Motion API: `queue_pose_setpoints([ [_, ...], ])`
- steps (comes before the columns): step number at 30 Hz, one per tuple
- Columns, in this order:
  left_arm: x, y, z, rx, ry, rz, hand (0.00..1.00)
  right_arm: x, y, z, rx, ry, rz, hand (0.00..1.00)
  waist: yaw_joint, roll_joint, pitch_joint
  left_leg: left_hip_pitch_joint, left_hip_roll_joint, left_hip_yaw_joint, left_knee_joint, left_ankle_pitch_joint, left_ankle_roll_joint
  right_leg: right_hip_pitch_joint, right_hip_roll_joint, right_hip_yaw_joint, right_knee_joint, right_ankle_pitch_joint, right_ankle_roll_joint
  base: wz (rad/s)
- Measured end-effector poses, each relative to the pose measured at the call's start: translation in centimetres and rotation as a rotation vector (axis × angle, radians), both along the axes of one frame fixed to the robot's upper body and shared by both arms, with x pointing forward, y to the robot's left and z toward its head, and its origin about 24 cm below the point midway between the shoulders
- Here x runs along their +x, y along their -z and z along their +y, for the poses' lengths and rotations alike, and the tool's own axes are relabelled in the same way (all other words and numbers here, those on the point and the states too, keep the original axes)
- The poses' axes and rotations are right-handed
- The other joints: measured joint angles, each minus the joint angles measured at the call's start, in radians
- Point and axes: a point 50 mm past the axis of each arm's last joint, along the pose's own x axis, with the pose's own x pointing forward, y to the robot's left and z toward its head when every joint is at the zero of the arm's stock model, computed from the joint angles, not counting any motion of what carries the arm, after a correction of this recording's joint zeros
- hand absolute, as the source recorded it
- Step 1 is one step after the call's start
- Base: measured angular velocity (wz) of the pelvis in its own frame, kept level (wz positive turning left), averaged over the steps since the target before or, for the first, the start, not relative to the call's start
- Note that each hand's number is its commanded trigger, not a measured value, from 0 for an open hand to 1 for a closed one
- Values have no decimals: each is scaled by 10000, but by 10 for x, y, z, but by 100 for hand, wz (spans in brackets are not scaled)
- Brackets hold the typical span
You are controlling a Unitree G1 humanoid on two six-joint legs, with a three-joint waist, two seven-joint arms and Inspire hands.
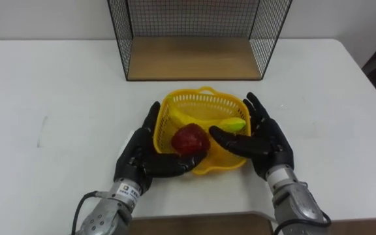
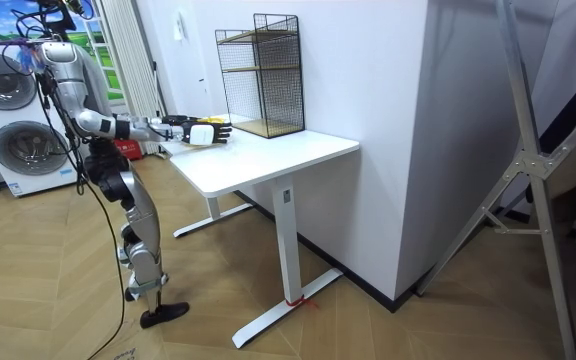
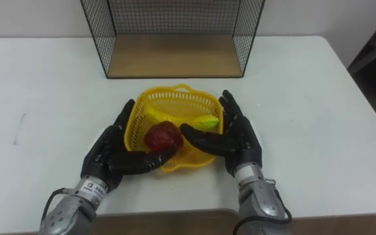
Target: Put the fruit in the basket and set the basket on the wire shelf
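Fruit: red fruit point(image 1: 189, 139), banana point(image 1: 185, 117) and a yellow-green piece point(image 1: 232, 124), all in the basket point(image 1: 201, 98); this part looks done.
Basket: on the table point(image 1: 57, 98), near edge, centre; apart from the shelf.
Shelf point(image 1: 194, 57): far centre, bottom level bare.
Left hand point(image 1: 139, 153): fingers straight against the basket's left side, thumb along the near rim.
Right hand point(image 1: 266, 140): fingers straight on the right side, thumb over the rim.
Left to do: lift, carry far, set inside.

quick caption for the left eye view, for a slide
Left hand and right hand flank the yellow basket of fruit on the white table, before the wire shelf.
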Motion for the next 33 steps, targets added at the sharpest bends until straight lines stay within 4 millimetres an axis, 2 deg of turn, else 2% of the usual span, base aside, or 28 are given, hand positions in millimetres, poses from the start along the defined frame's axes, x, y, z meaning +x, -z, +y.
queue_pose_setpoints([
  [10,0,1,-1,-191,12,107,0,1,0,8,-10,-371,-4,0,35,-13,-1,10,10,18,2,0,-1,7,0,-2,20,7,-6,0],
  [18,0,0,0,-376,-53,106,0,2,-1,11,19,-473,-43,0,90,-112,35,-26,6,10,-1,0,-1,-5,0,-1,-1,6,-5,0],
  [29,1,-1,2,-592,-222,-4,0,11,-11,18,-29,-704,-449,0,95,-112,38,-154,9,-5,15,1,0,-122,5,3,20,18,-5,0],
  [33,6,-7,2,-813,-295,-263,0,14,-20,20,25,-660,-835,0,93,-101,43,-230,17,-5,8,0,-1,-180,15,-1,28,26,-11,0],
])
